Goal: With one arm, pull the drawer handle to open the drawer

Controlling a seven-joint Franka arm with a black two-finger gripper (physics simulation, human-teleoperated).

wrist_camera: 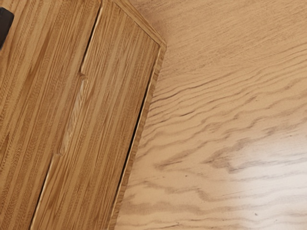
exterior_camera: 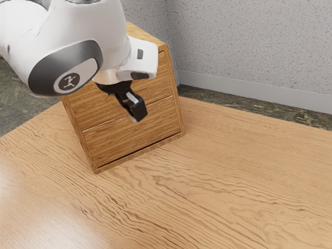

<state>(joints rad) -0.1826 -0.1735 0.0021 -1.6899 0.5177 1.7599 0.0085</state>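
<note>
Gripper at the cabinet front, both drawers flush.
The wooden table (exterior_camera: 233, 176) carries the cabinet (exterior_camera: 155, 83), and my white arm (exterior_camera: 57, 46) reaches in across the cabinet's top. Its 2 drawer fronts sit level with the frame, the lower drawer (exterior_camera: 129, 140) shut. My gripper (exterior_camera: 136, 110) hangs in front of the seam between them; I cannot tell whether it is open or closed. The handle (wrist_camera: 72, 117), a shallow notch in the drawer front's edge, seems to lie along that seam.

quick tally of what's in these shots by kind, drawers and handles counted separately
cabinet: 1
drawers: 2, upper drawer and lower drawer
handle: 1
gripper: 1
table: 1
total: 6
</note>
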